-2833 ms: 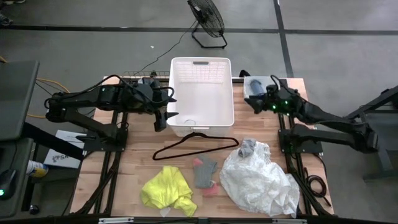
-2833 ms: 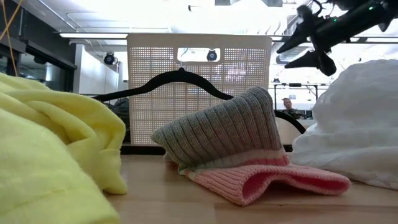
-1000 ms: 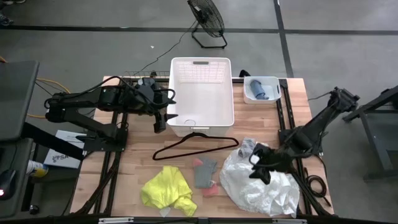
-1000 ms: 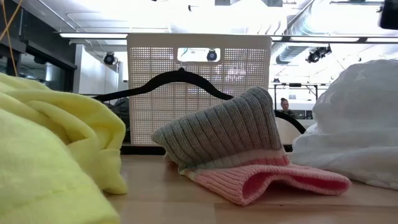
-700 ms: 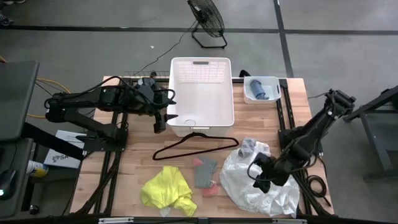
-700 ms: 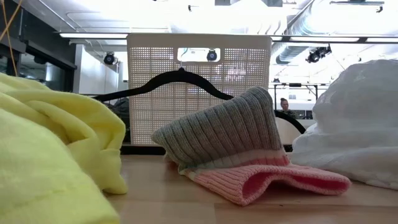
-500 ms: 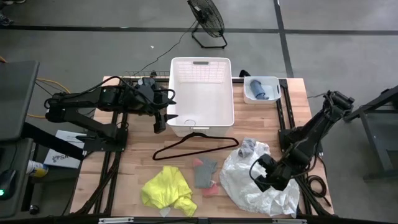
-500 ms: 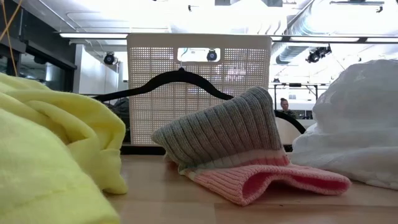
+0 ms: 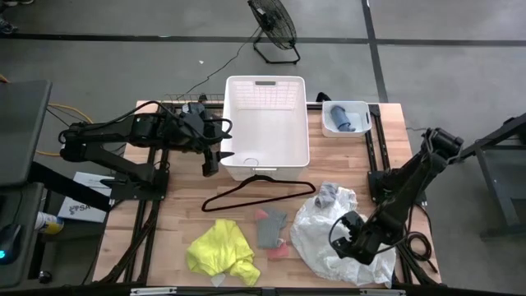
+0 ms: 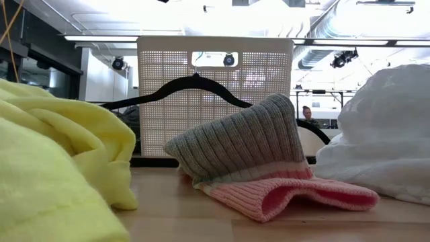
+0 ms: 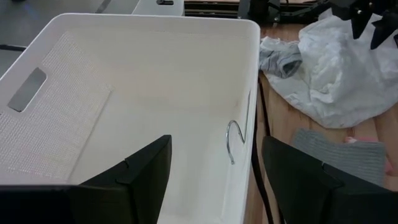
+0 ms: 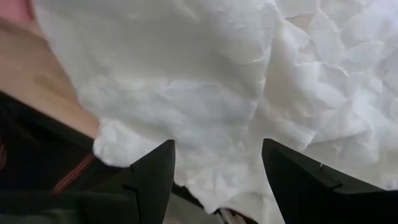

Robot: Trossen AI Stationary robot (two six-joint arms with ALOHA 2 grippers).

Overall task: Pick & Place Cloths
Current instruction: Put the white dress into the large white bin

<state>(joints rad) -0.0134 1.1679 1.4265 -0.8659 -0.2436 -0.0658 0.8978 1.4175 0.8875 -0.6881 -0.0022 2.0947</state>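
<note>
Lying at the near right of the table (image 9: 164, 238): big white cloth (image 9: 341, 234), all crumpled and puffy. Hovering right above it: right gripper (image 9: 343, 242), fingers spread apart, gripping nothing. Filling the right wrist view: white wrinkles (image 12: 249, 93) between two dark fingers (image 12: 152, 177).

Sitting at the near left: bright yellow cloth (image 9: 222, 251), bunched up. Resting between yellow and white: grey and pink knit piece (image 9: 271, 230), grey part folded over pink. Showing the ribbed knit (image 10: 255, 161) best from the low view, plus the yellow folds (image 10: 60, 161) big and close.

Peeking out at the far edge of the white cloth: small dark grey piece (image 9: 327, 196), also showing from the left wrist view (image 11: 281, 61).

Lying farther back in the middle: thin black hanger (image 9: 255, 196), hook reaching over the rim of the white basket (image 9: 267, 160). Showing that hook inside the basket wall best from the left wrist view (image 11: 233, 140).

Waiting beside the basket's left side: left gripper (image 9: 212, 160), fingers apart, nothing between them.

Sitting at the far right corner: small bin (image 9: 345, 123) with a blue piece (image 9: 343, 119) inside.

Standing on the floor beyond the table: black fan (image 9: 273, 29).
</note>
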